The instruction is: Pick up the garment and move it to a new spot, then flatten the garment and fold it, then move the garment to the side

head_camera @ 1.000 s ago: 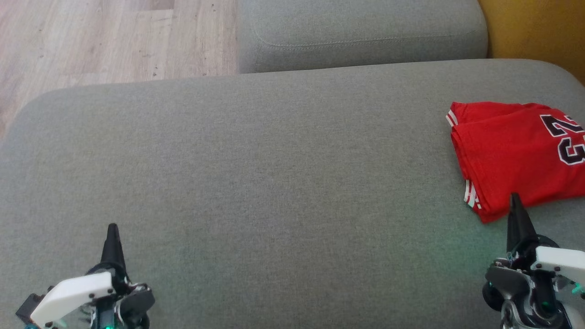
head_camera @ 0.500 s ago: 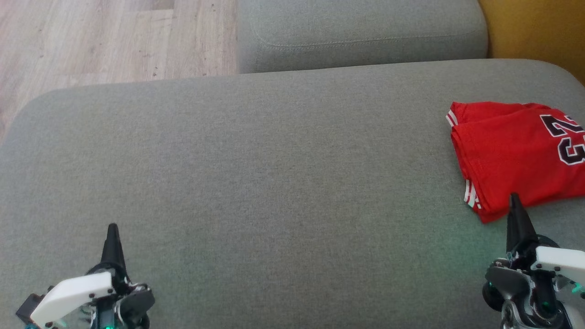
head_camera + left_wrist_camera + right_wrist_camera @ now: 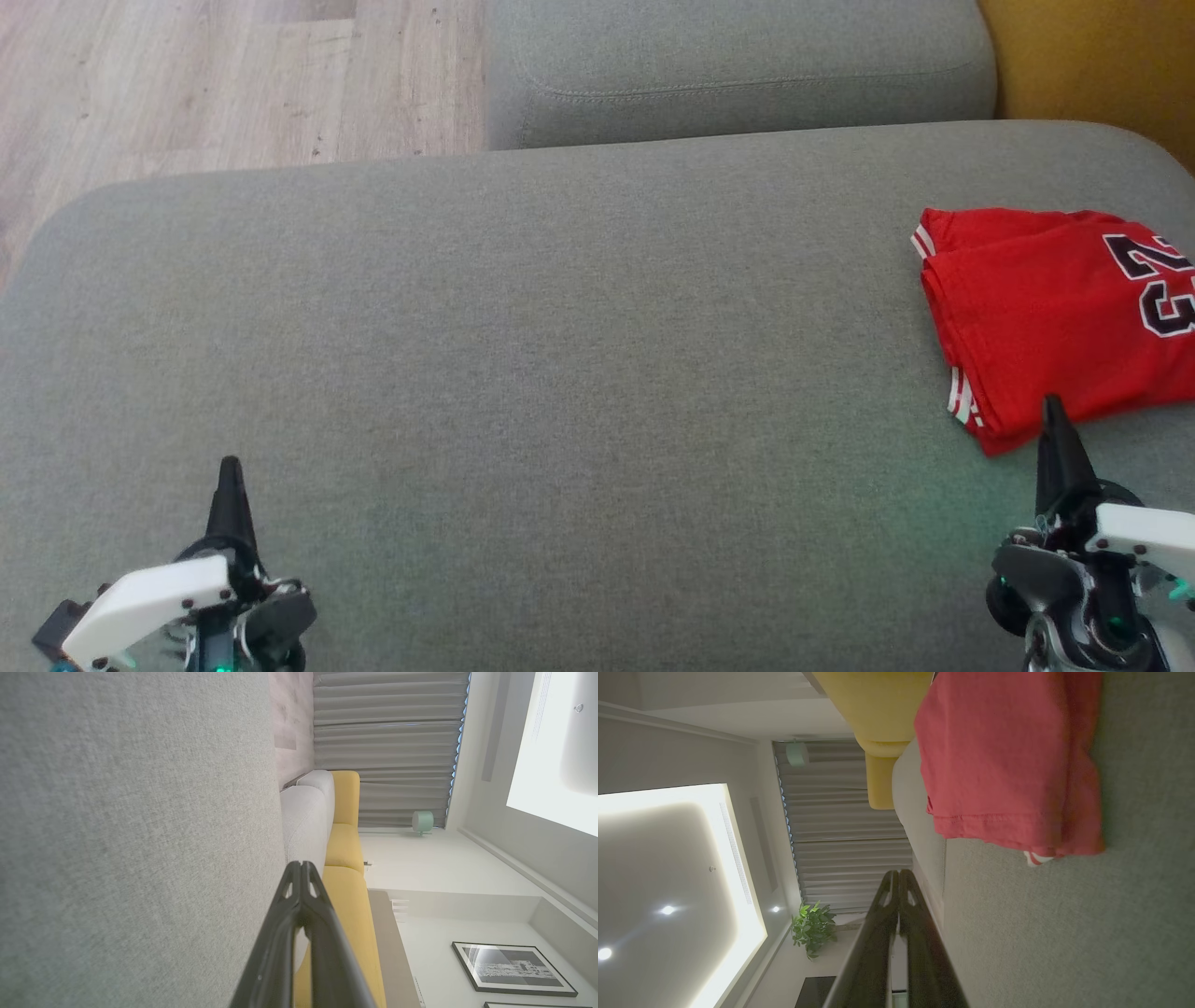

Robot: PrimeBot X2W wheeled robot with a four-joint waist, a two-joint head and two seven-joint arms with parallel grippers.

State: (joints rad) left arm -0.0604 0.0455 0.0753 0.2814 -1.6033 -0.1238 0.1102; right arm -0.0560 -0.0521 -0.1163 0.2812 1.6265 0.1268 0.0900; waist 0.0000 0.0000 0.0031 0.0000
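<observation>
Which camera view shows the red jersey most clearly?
The head view: the folded red jersey lies on the grey sofa cushion, with its striped trim and number visible, though the frame edge cuts it. The right wrist view gives a close, dim side with a stitched hem. The left wrist view faces the cushion.

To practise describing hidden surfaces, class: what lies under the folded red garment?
The red garment lies on the grey cushion, which shows beside it. The patch directly beneath and the garment's inner layers are covered.

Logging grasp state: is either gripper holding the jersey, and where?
Nothing is held. Left gripper and right gripper are shut and empty; the red jersey lies folded on the grey cushion.
</observation>
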